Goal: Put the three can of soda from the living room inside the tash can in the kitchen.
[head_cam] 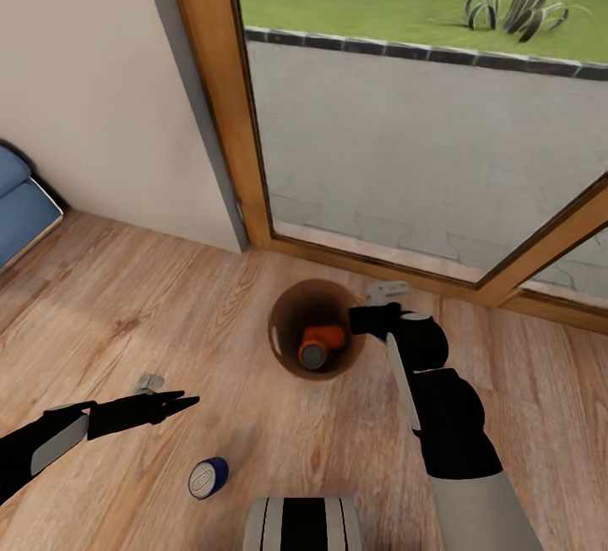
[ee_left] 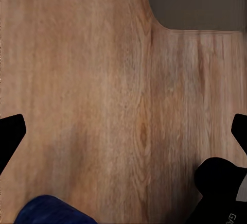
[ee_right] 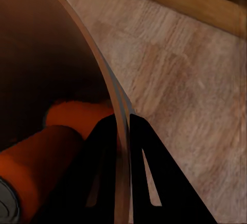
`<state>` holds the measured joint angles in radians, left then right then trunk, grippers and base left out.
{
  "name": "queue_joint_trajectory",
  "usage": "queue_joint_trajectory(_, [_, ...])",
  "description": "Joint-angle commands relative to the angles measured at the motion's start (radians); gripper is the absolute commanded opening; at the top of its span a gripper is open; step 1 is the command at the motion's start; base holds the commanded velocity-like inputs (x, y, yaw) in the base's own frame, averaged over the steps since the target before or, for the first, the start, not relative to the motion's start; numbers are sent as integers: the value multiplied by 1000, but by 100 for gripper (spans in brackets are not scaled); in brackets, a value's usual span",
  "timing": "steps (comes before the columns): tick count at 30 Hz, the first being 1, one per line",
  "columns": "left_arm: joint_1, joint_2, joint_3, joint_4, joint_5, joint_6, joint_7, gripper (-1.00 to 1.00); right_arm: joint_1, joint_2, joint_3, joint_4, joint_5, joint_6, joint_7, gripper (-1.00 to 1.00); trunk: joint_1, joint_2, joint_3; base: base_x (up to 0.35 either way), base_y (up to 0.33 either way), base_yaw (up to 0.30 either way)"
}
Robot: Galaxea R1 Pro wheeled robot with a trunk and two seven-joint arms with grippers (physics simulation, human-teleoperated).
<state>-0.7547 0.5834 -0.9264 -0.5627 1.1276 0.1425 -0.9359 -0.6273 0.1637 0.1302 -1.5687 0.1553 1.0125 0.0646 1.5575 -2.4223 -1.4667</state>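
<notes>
— Where are the cans?
— Orange soda can lying inside the trash can, silvery top up toward the camera. Dark blue soda can on its side on the wood-plank floor, well apart from the bin.
— And the grippers?
— Right gripper clamped on the bin's rim, one finger inside, the other outside. Left gripper low above the floor near the blue can; fingers apparently apart, though hard to tell. Glass door just behind.
</notes>
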Motion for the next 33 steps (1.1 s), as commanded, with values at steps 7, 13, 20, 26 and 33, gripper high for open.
queue_joint_trajectory(7, [0, -3, -3, 0, -2, 10, 0, 100, 0, -27, -1, -5, 68, 35, 9, -100, 0, 0, 0, 0, 0, 0])
queue_joint_trajectory(13, [0, -4, -3, 0, -2, 11, 0, 100, 0, -29, 0, -7, 137, 35, 10, -100, 0, 0, 0, 0, 0, 0])
queue_joint_trajectory(20, [0, -4, -3, 1, -2, 11, 0, 100, 0, -28, -2, -7, 158, 35, 13, -100, 0, 0, 0, 0, 0, 0])
queue_joint_trajectory(26, [0, -5, -3, 1, -2, 11, 0, 100, 0, -28, -9, -7, -98, 35, 80, -100, 0, 0, 0, 0, 0, 0])
queue_joint_trajectory(33, [0, -6, -3, 1, -2, 11, 0, 100, -1, -29, -49, -7, -98, 35, 144, -100, 0, 0, 0, 0, 0, 0])
